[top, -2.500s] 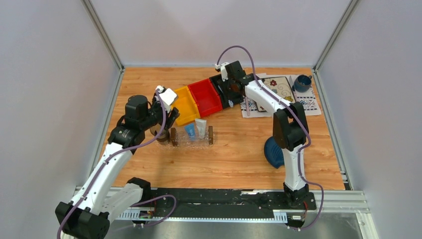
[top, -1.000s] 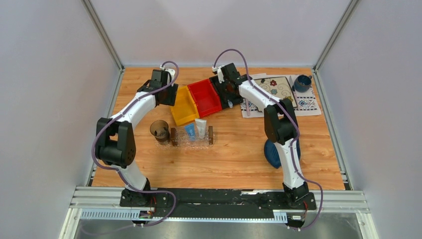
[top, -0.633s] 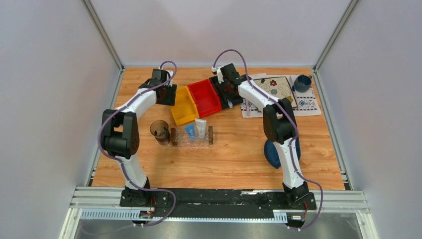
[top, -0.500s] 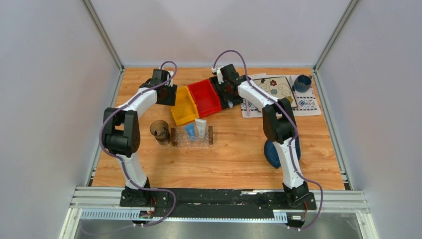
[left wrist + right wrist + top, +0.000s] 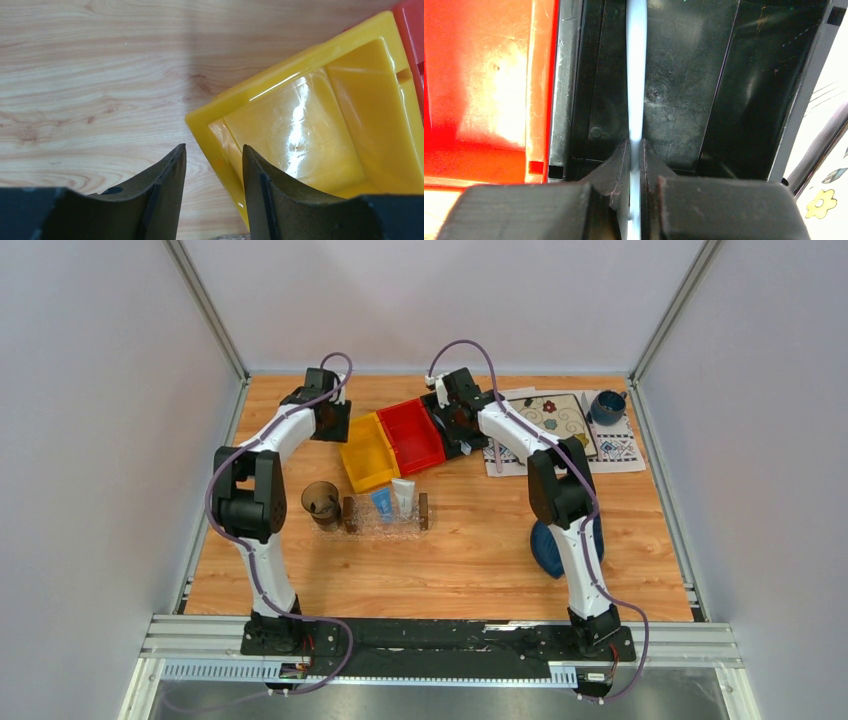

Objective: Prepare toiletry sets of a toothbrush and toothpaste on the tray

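Note:
My right gripper point(image 5: 635, 145) is shut on the pale blue toothbrush point(image 5: 636, 75), whose handle runs straight ahead over the black bin point(image 5: 684, 100). In the top view this gripper point(image 5: 457, 426) is at that bin point(image 5: 446, 412). The clear tray point(image 5: 360, 525) with brown end blocks holds the bright blue toothpaste tube point(image 5: 381, 503) and the white-grey tube point(image 5: 403, 496). My left gripper point(image 5: 212, 148) is open and empty, low over the far-left corner of the yellow bin point(image 5: 310, 110). In the top view it point(image 5: 333, 427) is at the bin's far-left side.
A red bin point(image 5: 412, 435) sits between the yellow bin point(image 5: 368, 452) and the black one. A brown cup point(image 5: 321, 502) stands left of the tray. A pink-handled fork point(image 5: 497, 453), floral plate point(image 5: 560, 418), blue cup point(image 5: 607, 405) and dark blue leaf dish point(image 5: 548, 546) lie to the right.
My left arm has come down to the far-left side of the yellow bin. My right gripper has stayed at the black bin.

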`<state>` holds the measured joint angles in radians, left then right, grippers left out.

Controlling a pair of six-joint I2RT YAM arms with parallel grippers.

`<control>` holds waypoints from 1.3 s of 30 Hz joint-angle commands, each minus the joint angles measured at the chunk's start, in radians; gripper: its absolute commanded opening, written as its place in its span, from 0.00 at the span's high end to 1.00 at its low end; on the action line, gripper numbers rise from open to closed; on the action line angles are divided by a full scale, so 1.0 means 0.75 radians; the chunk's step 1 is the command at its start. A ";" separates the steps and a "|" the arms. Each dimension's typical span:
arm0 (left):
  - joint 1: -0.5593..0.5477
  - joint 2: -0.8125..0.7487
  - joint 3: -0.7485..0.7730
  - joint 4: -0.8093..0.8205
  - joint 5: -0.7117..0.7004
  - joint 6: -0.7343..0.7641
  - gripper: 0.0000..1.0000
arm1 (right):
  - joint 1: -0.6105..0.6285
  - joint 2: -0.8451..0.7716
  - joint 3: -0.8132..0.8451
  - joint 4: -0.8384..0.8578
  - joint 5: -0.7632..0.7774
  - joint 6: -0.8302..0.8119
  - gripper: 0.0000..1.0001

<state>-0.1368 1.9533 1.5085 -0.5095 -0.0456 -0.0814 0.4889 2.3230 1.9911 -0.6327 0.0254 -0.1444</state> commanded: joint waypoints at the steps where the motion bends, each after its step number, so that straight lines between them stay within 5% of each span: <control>1: 0.013 0.038 0.111 -0.041 0.022 -0.010 0.47 | 0.001 -0.023 0.070 0.017 -0.011 0.015 0.99; 16: 0.025 0.216 0.377 -0.174 0.030 0.041 0.62 | 0.001 -0.166 0.002 -0.024 -0.005 0.004 1.00; 39: 0.025 0.388 0.762 -0.286 -0.003 0.072 0.44 | 0.003 -0.473 -0.198 -0.128 -0.081 -0.004 1.00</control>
<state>-0.1207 2.2517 2.0228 -0.7147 -0.0456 -0.0353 0.4889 2.0792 1.8584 -0.7258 -0.0071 -0.1432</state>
